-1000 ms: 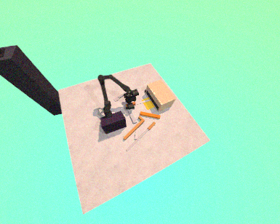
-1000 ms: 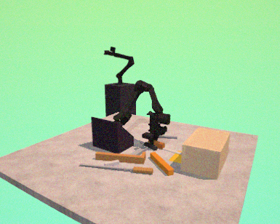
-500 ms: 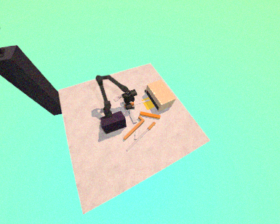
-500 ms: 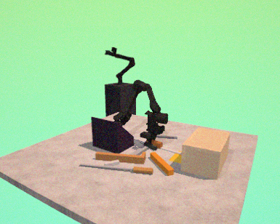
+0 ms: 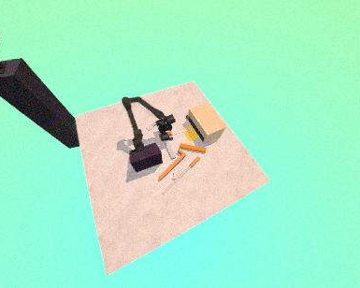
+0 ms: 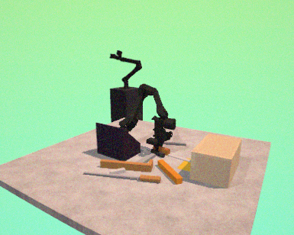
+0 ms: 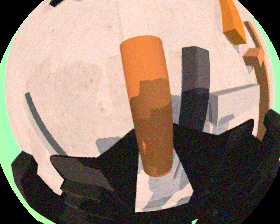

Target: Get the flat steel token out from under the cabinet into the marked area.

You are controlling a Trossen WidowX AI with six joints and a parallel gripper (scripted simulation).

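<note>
My gripper (image 5: 165,136) (image 6: 158,152) (image 7: 152,129) is shut on the orange handle (image 6: 165,150) (image 7: 142,62) of a thin-rod tool, low over the table. The thin rod (image 6: 177,157) points toward the cabinet (image 5: 208,119) (image 6: 215,154); its tip cannot be made out. The yellow marked area (image 5: 192,135) (image 6: 184,165) lies in front of the cabinet's dark lower front. The steel token cannot be made out in any view.
An orange bar (image 5: 193,148) (image 6: 169,172) (image 7: 232,25) lies near the marked area. An orange hooked bar (image 5: 171,166) (image 6: 125,165) and another orange-handled rod (image 5: 194,162) (image 6: 150,178) lie beyond. A pale bar (image 7: 236,102), dark block (image 7: 195,70) and grey strip (image 7: 41,120) lie near my gripper.
</note>
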